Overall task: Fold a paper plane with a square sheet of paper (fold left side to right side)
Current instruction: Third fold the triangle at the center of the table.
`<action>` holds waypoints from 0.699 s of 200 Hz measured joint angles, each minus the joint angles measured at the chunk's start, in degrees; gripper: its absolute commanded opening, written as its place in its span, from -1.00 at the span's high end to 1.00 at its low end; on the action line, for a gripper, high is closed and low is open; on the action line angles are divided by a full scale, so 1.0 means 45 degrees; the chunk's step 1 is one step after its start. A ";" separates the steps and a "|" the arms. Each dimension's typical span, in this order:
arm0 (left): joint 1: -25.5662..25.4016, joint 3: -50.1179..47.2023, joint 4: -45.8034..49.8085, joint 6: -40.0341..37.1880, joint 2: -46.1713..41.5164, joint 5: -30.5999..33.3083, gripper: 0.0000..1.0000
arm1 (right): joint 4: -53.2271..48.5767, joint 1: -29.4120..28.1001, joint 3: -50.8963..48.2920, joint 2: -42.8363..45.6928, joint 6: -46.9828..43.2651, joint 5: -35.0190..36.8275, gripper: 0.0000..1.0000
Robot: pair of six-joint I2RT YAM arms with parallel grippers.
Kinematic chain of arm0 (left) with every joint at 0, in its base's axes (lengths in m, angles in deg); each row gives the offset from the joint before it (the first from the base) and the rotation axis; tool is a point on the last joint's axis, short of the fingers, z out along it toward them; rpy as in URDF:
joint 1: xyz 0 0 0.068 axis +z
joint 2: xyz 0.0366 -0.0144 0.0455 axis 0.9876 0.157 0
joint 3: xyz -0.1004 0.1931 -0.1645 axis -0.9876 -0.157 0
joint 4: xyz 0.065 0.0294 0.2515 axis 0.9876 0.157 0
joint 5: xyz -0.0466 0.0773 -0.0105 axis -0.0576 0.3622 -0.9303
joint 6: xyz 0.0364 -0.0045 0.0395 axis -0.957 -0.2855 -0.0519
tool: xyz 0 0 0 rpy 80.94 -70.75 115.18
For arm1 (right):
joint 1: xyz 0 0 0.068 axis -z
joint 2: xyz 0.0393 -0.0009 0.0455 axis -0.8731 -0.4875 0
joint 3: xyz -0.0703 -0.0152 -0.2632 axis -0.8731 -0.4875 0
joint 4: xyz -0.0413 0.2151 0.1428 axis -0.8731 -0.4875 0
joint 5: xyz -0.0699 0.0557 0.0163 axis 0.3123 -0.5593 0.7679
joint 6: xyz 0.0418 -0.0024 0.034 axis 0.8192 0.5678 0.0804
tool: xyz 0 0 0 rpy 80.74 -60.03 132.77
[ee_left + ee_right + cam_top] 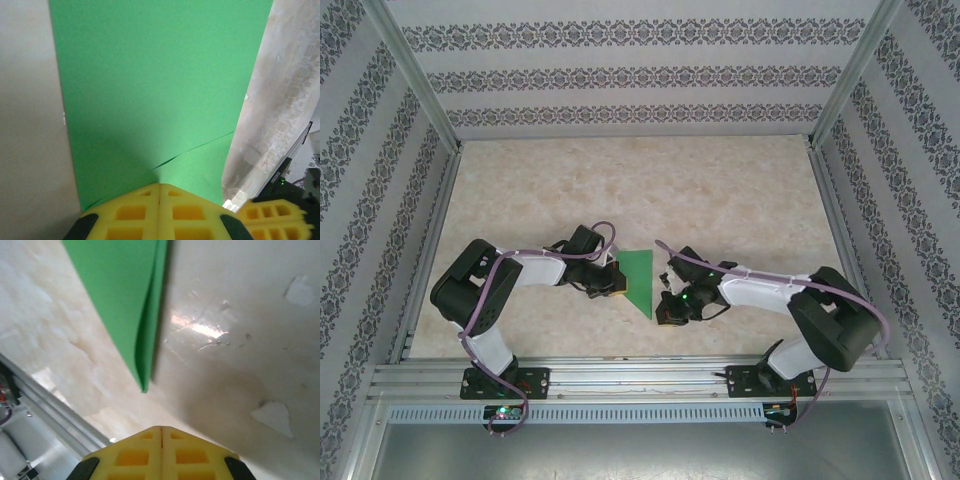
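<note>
I judge it early: paper (638, 276) lies at the centre of the top view, doubled over with loose layers and no dart yet; left gripper (159, 187) clenched, tips at its edge, right gripper (161, 429) clenched empty, just short of it.

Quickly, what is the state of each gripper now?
Left gripper: closed, tips at the green paper, nothing seen between them.
Right gripper: closed, empty, short of the paper.
</note>
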 measured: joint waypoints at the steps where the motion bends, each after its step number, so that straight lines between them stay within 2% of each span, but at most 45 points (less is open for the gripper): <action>1: 0.0000 0.0000 0.0000 0.0000 0.0000 0.0000 0.91 | 0.0000 0.0015 0.0000 0.0029 -0.0005 0.0000 0.88; 27: 0.0000 -0.0029 -0.0053 0.0049 0.0000 -0.0005 0.91 | 0.0427 0.0296 0.0019 0.0466 0.0024 -0.0136 1.00; 84: 0.0000 -0.0044 -0.0092 0.0087 0.0000 -0.0010 0.91 | 0.1744 -0.0452 0.0918 -0.1243 0.0340 -0.0053 1.00; 140: 0.0000 -0.0044 -0.0092 0.0092 -0.0005 -0.0019 0.85 | 0.1826 -0.0466 0.1229 -0.2118 0.0335 0.0704 1.00</action>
